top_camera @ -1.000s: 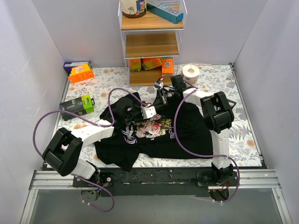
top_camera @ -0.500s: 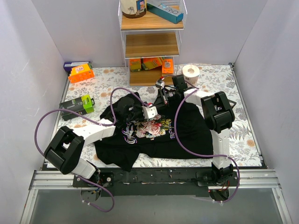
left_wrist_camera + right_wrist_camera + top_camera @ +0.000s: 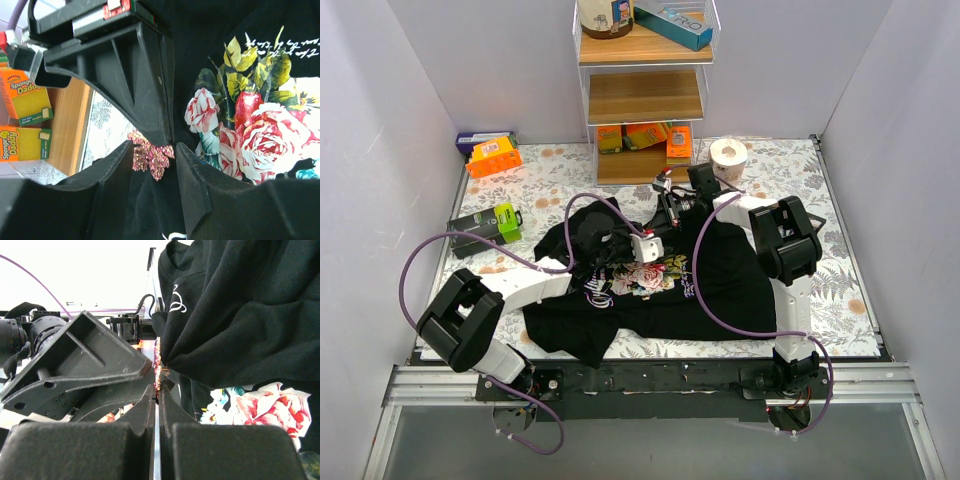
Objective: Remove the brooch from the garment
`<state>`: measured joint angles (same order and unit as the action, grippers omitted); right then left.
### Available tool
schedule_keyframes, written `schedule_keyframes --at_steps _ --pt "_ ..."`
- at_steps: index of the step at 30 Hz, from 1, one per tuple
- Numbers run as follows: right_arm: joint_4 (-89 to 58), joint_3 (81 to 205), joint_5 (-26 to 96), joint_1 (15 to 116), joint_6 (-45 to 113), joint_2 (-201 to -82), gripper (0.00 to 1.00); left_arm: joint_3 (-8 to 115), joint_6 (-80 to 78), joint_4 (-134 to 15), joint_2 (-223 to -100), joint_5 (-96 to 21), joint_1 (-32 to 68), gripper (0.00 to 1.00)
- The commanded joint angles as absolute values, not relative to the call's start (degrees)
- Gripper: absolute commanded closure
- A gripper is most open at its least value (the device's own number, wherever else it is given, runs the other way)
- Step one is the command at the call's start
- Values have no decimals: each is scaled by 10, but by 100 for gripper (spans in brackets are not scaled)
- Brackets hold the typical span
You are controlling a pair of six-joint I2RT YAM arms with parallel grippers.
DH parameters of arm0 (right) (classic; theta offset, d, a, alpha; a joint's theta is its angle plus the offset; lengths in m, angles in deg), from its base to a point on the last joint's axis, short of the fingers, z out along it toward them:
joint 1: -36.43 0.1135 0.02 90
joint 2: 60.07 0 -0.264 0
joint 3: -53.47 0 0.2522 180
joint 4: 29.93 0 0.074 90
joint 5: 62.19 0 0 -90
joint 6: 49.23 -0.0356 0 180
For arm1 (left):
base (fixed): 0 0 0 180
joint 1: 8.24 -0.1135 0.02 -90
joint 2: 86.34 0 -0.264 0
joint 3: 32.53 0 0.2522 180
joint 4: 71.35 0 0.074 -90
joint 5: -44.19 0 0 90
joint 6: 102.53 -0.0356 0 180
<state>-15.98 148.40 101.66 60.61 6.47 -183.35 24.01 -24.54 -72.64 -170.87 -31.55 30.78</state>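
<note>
Just beside the rose print (image 3: 260, 130), the brooch (image 3: 152, 159) sits on a lifted fold of the garment (image 3: 210, 40); from above the grippers hide it. The right gripper (image 3: 159, 387) pinches its edge. The left gripper (image 3: 154, 146) is spread either side of it, and whether it touches is unclear.

This is a robot-lab test cell, not a home. Plain white panels (image 3: 400, 120) box in a table (image 3: 840, 290) on the left, right and far sides. An aluminium rail (image 3: 650, 385) runs along the near edge, with two arms (image 3: 520, 285) trailing purple cables (image 3: 430, 250) bolted to it. Household props are staged: a floral cloth, the garment (image 3: 730, 290), a far shelf (image 3: 645, 95) with sponge packs (image 3: 645, 137), a paper roll (image 3: 728, 153) and small boxes (image 3: 494, 157).
</note>
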Motion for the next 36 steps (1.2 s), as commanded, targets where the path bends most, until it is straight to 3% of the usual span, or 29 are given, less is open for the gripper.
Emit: schedule_keyframes --at_steps 1,12,15,17,19,21,22,24,28,31,33,36 --pt "-167 1482 1033 614 71 -1816 99 240 -255 -758 -1702 -323 316 65" --pt "-187 1485 1047 614 75 -1805 99 242 -232 -736 -1706 -343 317 100" --pt "-199 1491 1057 610 73 -1799 82 242 -197 -722 -1696 -339 316 100" --pt "-226 1495 1063 604 65 -1793 56 248 -155 -701 -1684 -323 310 100" --pt "-263 1505 1076 589 43 -1791 36 259 -124 -685 -1677 -308 301 100" --pt "-265 1520 1074 567 42 -1790 27 268 -51 -660 -1669 -281 283 100" --pt "-262 1537 1071 560 52 -1789 15 277 -28 -651 -1667 -267 275 100" --pt "-242 1549 1065 545 79 -1786 9 286 41 -628 -1664 -208 242 100" --pt "-163 1563 1018 540 195 -1765 4 314 172 -609 -1681 -64 172 100" --pt "-37 1568 953 544 372 -1737 5 319 244 -616 -1695 -11 143 100" --pt "78 1601 909 558 528 -1732 8 305 280 -652 -1697 8 127 100" --pt "77 1594 874 577 594 -1721 19 290 334 -690 -1702 35 112 100"
